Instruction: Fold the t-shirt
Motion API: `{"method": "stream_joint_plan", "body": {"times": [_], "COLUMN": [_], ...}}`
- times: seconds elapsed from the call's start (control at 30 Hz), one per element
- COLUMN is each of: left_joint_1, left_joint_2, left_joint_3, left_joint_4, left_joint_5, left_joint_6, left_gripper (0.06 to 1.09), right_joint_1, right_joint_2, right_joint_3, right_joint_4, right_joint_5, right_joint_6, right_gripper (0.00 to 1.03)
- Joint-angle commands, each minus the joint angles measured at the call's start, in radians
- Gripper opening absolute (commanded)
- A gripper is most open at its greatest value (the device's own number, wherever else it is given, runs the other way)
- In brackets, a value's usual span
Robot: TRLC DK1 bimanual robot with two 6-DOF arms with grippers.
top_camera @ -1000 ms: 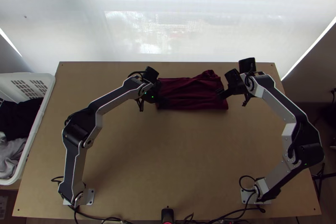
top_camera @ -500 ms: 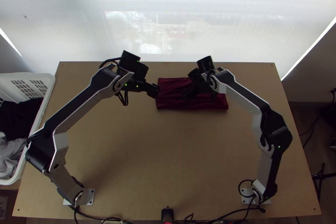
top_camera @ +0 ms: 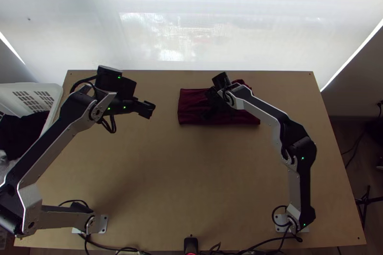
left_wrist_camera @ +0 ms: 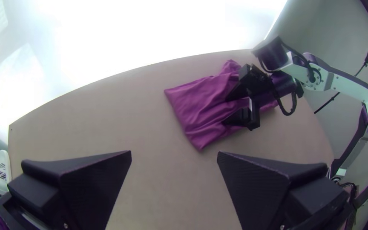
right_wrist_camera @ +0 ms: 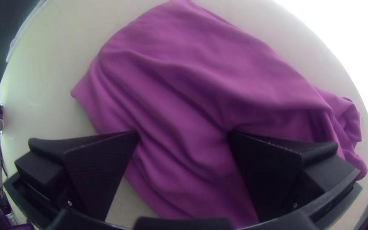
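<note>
"Beyond your surface (top_camera: 186, 183), the window (top_camera: 158, 35) glows pale. Where's your shirt (top_camera: 189, 104)?"

"Near the far edge, right of the middle, roughly rectangular and creased, its far right part bunched."

"Your jaws?"

"Wide and empty on your left gripper (top_camera: 150, 109), left of the shirt. Wide on your right gripper (top_camera: 208, 105) too, over the shirt; whether they touch it, I can't tell you."

And there's my right end effector (top_camera: 208, 113), covering the middle of the t-shirt (top_camera: 189, 106) from above, its fingertips lost against dark cloth! Across the worktop (top_camera: 158, 173), my left arm's elbow (top_camera: 10, 207) is clipped by the top view's edge, masking part of the basket (top_camera: 56, 91), itself cut off. Right wrist view: my fingers (right_wrist_camera: 96, 170) hide more cloth!
</note>
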Motion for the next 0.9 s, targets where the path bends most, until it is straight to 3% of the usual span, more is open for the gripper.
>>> {"method": "stream_joint_plan", "body": {"times": [0.0,0.87], "left_joint_1": [0.058,0.083], "left_joint_2": [-0.076,-0.088], "left_joint_3": [-0.067,-0.067], "left_joint_4": [0.000,-0.001], "left_joint_5": [-0.002,-0.002], "left_joint_6": [0.006,0.018], "left_gripper": [1.04,1.04], "right_joint_1": [-0.058,-0.500], "right_joint_2": [0.013,-0.132], "right_joint_3": [-0.038,-0.222], "right_joint_4": [0.007,0.051], "right_joint_5": [0.007,0.008], "right_joint_6": [-0.002,-0.121], "right_gripper": [0.99,0.99]}}
